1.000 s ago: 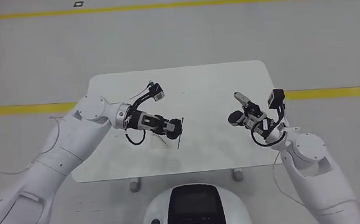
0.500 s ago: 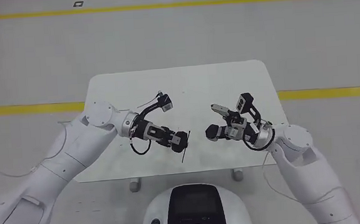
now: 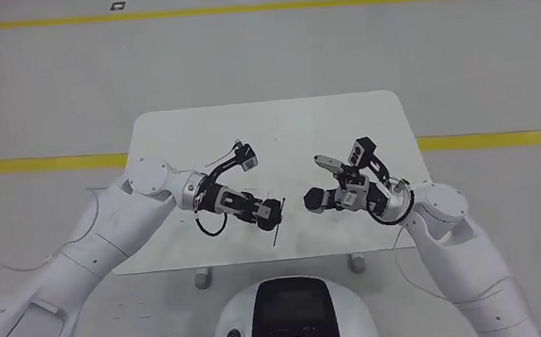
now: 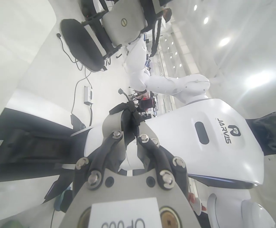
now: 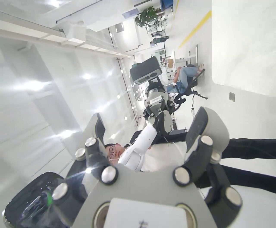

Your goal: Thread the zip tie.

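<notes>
ok so starting on the left: the left claw sits over the near part of the white desk, a bit left of centre, and it's clenched tight on the black zip tie. From the top the tie is just a thin dark line sticking out past the claw on both sides, with the longer bit running toward the desk's near edge at a slight slant. In the left wrist view you get the same left claw with its two fingers pinched together and the zip tie squeezed between the tips, a short curved end poking out beyond them. Can't tell which end is the head and which is the tail

moving right there's a gap over the middle of the desk, and then the right claw facing the left one, near it but apart from it and from the tie. That one's released, jaws spread wide. In the right wrist view the right claw has its fingers well apart, and the left claw shows between them farther off. Past the desk's far edge there's pale floor with a yellow line across it
</notes>
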Available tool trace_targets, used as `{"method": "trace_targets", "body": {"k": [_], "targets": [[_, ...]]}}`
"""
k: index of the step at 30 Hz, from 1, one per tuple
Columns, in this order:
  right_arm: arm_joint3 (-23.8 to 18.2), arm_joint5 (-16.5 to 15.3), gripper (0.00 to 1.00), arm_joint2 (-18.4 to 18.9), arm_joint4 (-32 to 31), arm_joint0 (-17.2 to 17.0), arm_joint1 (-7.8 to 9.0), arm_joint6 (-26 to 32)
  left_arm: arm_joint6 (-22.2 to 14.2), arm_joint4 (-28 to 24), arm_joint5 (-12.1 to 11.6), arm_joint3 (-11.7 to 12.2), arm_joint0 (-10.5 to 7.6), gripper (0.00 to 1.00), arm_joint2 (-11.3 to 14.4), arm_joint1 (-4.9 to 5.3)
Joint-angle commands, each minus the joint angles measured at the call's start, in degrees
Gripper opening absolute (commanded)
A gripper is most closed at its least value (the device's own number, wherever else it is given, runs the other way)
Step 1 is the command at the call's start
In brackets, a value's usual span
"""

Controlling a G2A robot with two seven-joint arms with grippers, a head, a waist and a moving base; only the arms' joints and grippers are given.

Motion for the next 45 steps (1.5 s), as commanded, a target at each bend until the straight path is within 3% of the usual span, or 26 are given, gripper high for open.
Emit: {"method": "trace_targets", "body": {"k": [1, 12, 13, 14, 15, 22, 27, 34, 45], "targets": [[0.0, 0.0, 1.0, 0.0, 0.0, 0.0, 0.0, 0.0, -0.5, -0.2, -0.2, 0.1, 0.2, 0.0, -0.3, -0.03], [0.0, -2.7, 1.0, -2.8, -1.3, 0.6, -0.18, -0.7, -0.6, -0.2, -0.3, 0.1, 0.25, 0.0, -0.3, -0.05], [0.1, -2.8, 0.92, -3.0, -1.4, 0.8, -0.18, -0.5, -0.6, -0.2, -0.3, 0.1, 0.25, 0.0, -0.3, -0.05], [0.3, -3.0, 0.59, -3.2, -1.5, 0.9, -0.17, -0.2, -0.6, -0.2, -0.3, 0.1, 0.25, 0.0, -0.3, -0.05], [0.4, -3.3, 0.49, -3.4, -1.7, 1.1, -0.14, 0.3, -0.6, -0.2, -0.3, 0.1, 0.25, 0.0, -0.3, -0.05], [0.6, -3.8, 0.22, -4.0, -2.0, 1.6, 0.09, 2.5, -0.6, -0.2, -0.3, 0.1, 0.25, 0.0, -0.3, -0.05], [0.5, -3.8, 0.21, -4.6, -2.8, 1.9, 0.27, 3.7, -0.6, -0.2, -0.3, 0.1, 0.25, 0.0, -0.3, -0.05], [0.2, -4.4, 0.11, -5.4, -3.8, 2.1, 0.47, 4.3, -0.6, -0.2, -0.3, 0.1, 0.25, 0.0, -0.3, -0.05], [0.3, -4.8, 0.16, -6.9, -4.9, 2.7, 0.64, 3.8, -0.6, -0.2, -0.3, 0.1, 0.25, 0.0, -0.3, -0.05]]}}
